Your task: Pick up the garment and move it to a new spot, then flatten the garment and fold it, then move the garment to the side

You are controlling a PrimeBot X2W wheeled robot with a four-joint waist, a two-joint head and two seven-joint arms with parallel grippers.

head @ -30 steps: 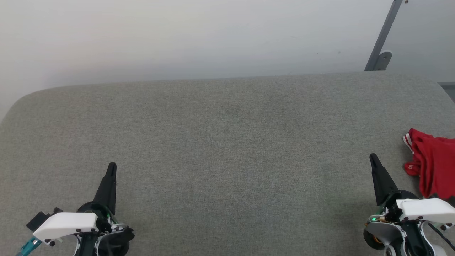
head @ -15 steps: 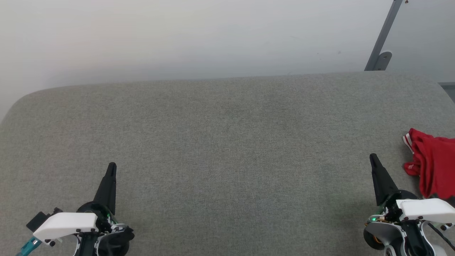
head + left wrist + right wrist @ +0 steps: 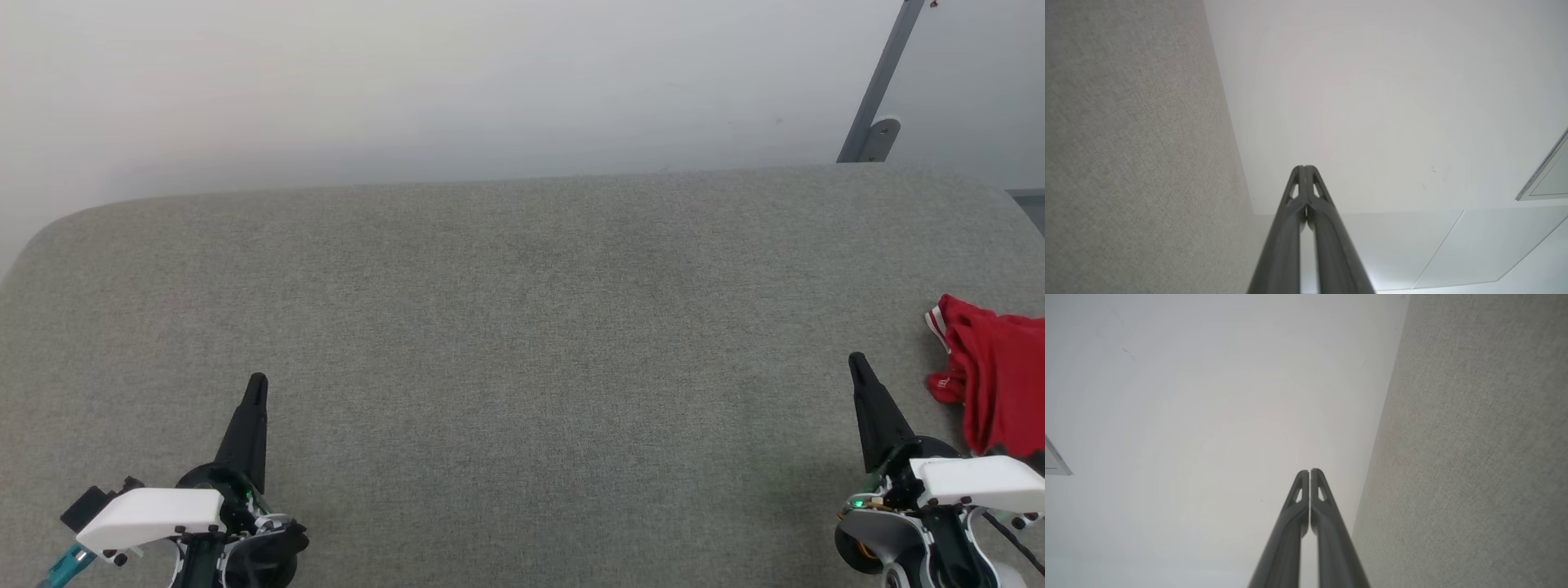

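right, here's how it stands. both arms hang low at the near edge of the grey cloth-covered surface. the left gripper has its two long dark fingers pressed together into one spike, nothing between them. the right gripper is the same, pinched tight and empty; the right wrist view shows only a hairline seam between the tips.

the garment sits far off to the right, just beside the right arm's white housing, and the head view cuts it off. what shows is a rumpled red bunch, soft and deeply creased, with a bit of red-white striped trim poking out at its left. is that a heap waiting to be lifted or a bundle already set aside? i can't call it from here, and a neat fold isn't visible in the part showing.

what could go wrong, to my eye: the cloth lies close to the surface's rounded right end, so a nudge from the arm beside it might push it over. those slim tapered fingers could catch one thin layer and drag the rest in a tangle. the covering looks coarse and felt-like, likely to grip slick jersey fabric and bunch it when pulled. behind it is a smooth pale wall and a slanted grey metal strut.
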